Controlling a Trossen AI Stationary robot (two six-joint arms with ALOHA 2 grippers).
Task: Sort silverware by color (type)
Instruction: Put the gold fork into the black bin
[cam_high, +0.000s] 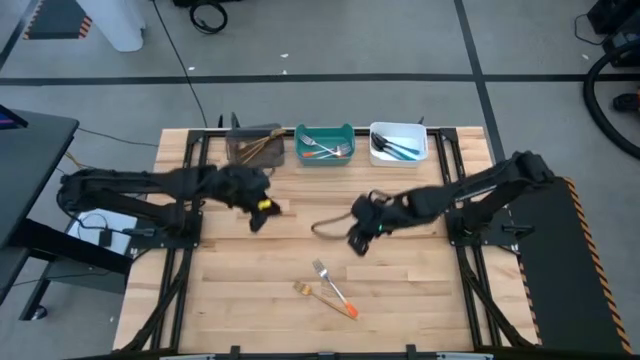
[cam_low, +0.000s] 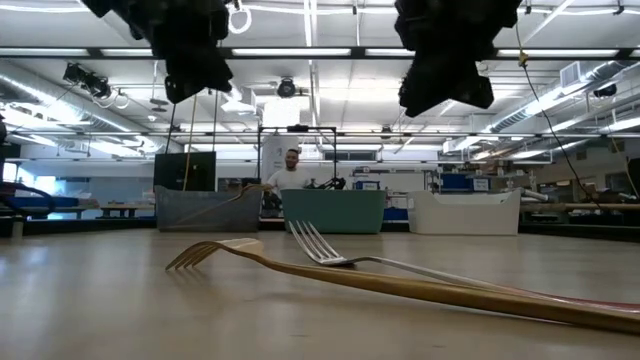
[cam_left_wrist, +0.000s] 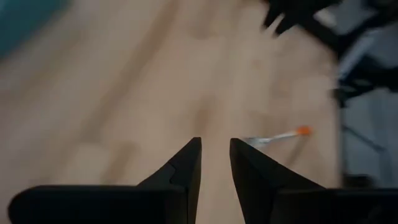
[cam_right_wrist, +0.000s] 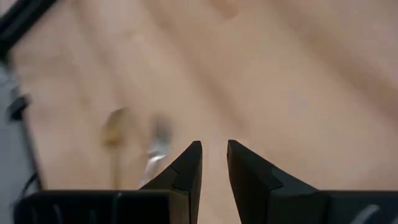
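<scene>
Two forks lie crossed flat on the wooden table near its front edge: a silver fork with an orange handle (cam_high: 335, 285) (cam_low: 320, 243) and a gold fork (cam_high: 306, 290) (cam_low: 400, 285). My left gripper (cam_high: 258, 215) (cam_left_wrist: 216, 149) hangs above the table's left middle, its fingers a little apart with nothing between them. My right gripper (cam_high: 358, 238) (cam_right_wrist: 214, 152) hovers right of centre, above and beyond the two forks, also slightly open and empty. The left wrist view shows the orange-handled fork (cam_left_wrist: 280, 135) ahead. In the right wrist view both forks (cam_right_wrist: 137, 140) are blurred.
Three bins stand along the far edge: a grey bin (cam_high: 255, 148) with gold forks, a teal bin (cam_high: 324, 146) with orange-handled forks, and a white bin (cam_high: 398, 143) with blue-handled ones. A person (cam_low: 291, 170) shows beyond the table.
</scene>
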